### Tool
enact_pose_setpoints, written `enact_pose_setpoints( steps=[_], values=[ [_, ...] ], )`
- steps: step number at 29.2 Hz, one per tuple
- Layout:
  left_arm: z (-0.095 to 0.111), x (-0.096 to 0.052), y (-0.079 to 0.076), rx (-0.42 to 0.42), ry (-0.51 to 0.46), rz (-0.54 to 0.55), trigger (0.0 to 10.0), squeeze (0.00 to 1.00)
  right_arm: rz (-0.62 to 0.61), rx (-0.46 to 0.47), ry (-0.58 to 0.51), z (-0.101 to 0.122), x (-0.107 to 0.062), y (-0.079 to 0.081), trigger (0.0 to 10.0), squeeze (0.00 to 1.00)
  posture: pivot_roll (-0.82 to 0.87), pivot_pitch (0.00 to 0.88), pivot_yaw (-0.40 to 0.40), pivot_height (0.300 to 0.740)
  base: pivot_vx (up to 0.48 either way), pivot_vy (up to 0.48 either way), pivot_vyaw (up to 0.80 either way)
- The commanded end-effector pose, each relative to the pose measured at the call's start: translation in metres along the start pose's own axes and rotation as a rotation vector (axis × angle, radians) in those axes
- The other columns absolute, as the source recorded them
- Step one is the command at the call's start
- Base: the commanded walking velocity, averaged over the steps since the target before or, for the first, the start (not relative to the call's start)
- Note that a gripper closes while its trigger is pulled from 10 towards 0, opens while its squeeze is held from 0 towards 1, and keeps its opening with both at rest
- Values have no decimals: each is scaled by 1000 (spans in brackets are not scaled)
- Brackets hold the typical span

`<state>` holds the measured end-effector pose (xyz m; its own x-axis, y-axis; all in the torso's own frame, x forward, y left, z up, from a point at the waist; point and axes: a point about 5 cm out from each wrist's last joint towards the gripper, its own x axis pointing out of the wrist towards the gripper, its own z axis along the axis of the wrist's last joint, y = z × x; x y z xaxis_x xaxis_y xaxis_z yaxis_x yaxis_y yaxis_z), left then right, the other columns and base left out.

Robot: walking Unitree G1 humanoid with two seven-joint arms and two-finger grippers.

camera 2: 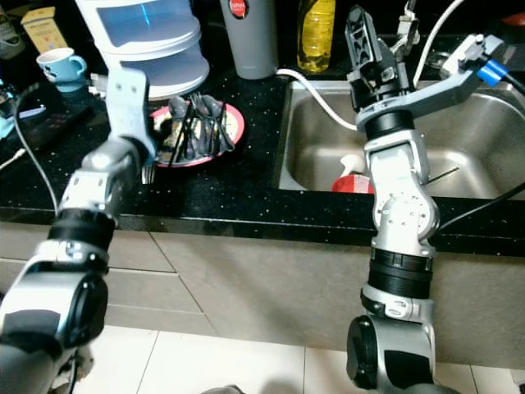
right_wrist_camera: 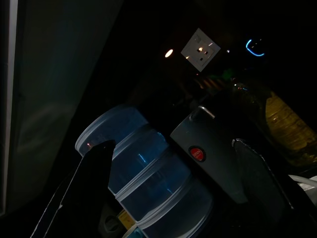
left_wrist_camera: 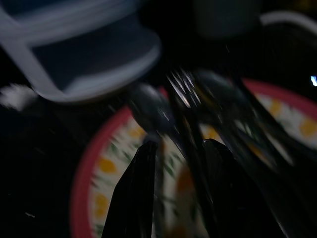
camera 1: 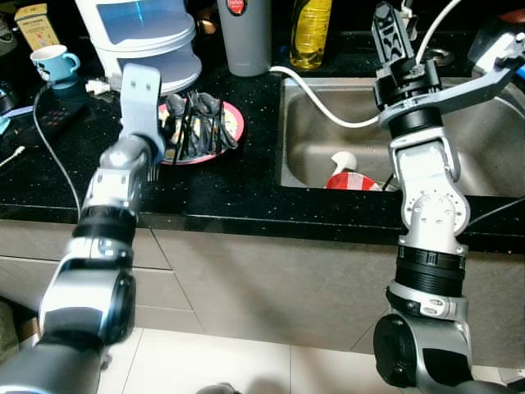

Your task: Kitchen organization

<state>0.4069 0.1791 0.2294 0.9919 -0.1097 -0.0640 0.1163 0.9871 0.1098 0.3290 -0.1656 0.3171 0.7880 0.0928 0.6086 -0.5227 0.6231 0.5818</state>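
Notably, the left gripper [left_wrist_camera: 181, 188] stood narrowly parted astride a fork [left_wrist_camera: 185, 119] on the red-rimmed plate [left_wrist_camera: 89, 173]; a glancing closure risked scattering the heaped cutlery. The right gripper [right_wrist_camera: 168, 188], spread wide, hung idle above the sink [camera 1: 320, 156].

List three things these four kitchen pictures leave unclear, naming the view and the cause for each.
1. Left pincer: head views, its own wrist covers it over the plate.
2. Cutlery: left wrist view, blurred and dark, pieces uncountable.
3. Red-and-white object in the sink: head views, right arm partly covers it.
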Motion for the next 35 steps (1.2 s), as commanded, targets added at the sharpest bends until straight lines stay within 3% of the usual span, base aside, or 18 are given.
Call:
enact_pose_setpoints(
  steps=[1,12,13,14,16,17,18,20,22,23,28,30,32,35],
  values=[
    [-16,1,-5,-33,72,-41,10000,0,7,0,1,1,0,3,10000,0,61,0,87,740,0,0,0],
    [-42,3,-6,-79,193,-7,10000,0,-10,-11,-2,5,-2,1,10000,0,36,0,91,740,0,0,0],
    [-46,2,-5,-98,214,-7,9294,0,-9,-11,-1,5,-2,1,10000,0,36,0,91,740,0,0,0],
    [-50,2,-5,-120,234,-10,9294,0,-3,-12,1,5,-2,3,10000,0,36,0,91,740,0,0,0],
    [-58,0,-7,-177,276,-39,7490,0,6,-13,4,4,-1,4,10000,0,35,0,93,740,0,0,0],
    [-60,0,-8,-191,283,-50,4902,0,6,-12,4,4,-1,4,10000,0,35,0,93,740,0,0,0],
    [-62,-1,-9,-225,289,-52,5412,0,3,-8,4,4,-1,3,10000,0,35,0,93,740,0,0,0],
    [-64,-2,-9,-262,294,-50,5412,0,0,-4,4,3,-1,3,10000,0,35,0,93,740,0,0,0],
    [-65,-2,-8,-301,298,-48,4824,0,4,-2,8,2,0,3,10000,0,48,0,88,740,0,0,0],
    [-66,-3,-6,-316,301,-45,157,0,7,-1,9,1,0,4,10000,0,48,0,88,740,0,0,0],
    [-67,-3,-1,-322,299,-23,0,0,8,6,9,0,1,4,10000,0,57,0,82,740,0,0,0],
    [-62,-2,4,-312,257,7,0,0,13,9,14,-1,2,5,10000,0,59,0,82,740,0,0,0],
    [-49,0,9,-293,176,24,0,0,14,10,14,-1,2,5,10000,0,59,0,82,740,0,0,0],
    [-17,1,13,-203,-15,47,0,0,4,19,6,0,2,3,10000,0,63,0,81,740,0,0,0]
  ],
)
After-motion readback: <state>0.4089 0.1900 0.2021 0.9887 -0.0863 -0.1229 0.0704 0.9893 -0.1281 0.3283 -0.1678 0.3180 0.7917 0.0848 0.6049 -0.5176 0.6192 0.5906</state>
